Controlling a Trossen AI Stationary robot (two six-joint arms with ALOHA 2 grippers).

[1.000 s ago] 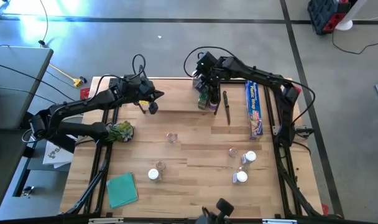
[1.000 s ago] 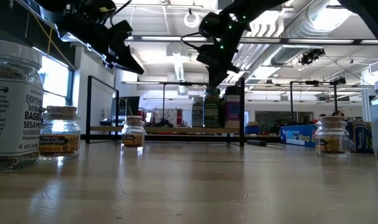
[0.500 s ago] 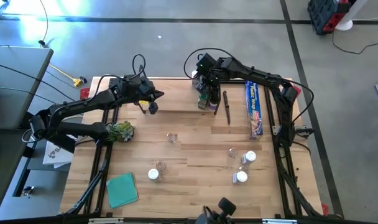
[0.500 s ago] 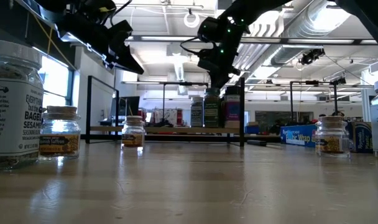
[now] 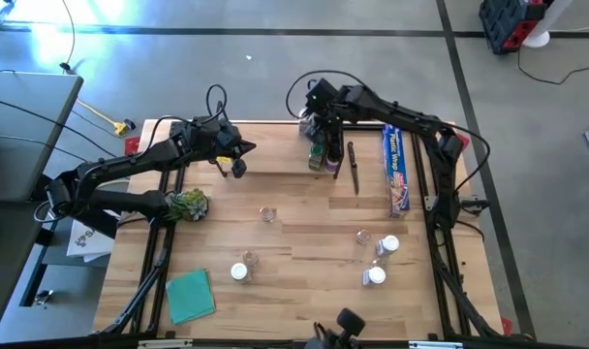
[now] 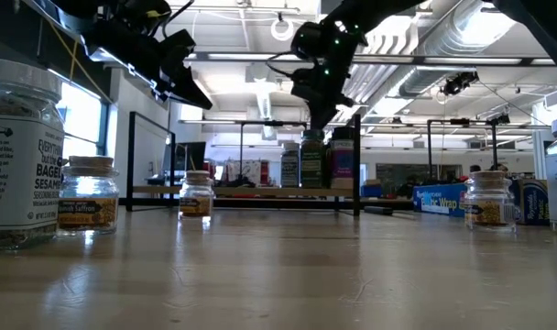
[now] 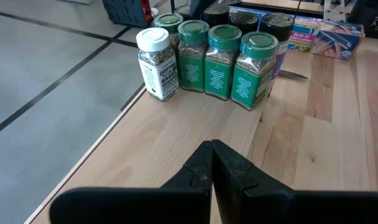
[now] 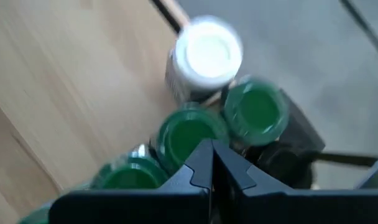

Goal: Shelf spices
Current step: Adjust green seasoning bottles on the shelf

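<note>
Spice jars (image 7: 217,53) grouped on the shelf (image 5: 275,160).
Near jar (image 6: 17,151) reads "BAGEL SESAME"; blue box (image 5: 396,170) reads "Wrap". Left gripper (image 7: 212,163) and right gripper (image 8: 212,163) are both closed, empty.

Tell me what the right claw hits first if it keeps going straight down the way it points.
Most likely a green-lidded jar in the spice cluster on the shelf. The right claw, shut and empty, hangs directly above that lid, with the white-lidded jar off to one side. The gap between claw and lid is hard to judge.

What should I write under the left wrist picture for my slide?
Shut left gripper faces a white-lidded jar beside four green-lidded spice jars on the shelf.
</note>
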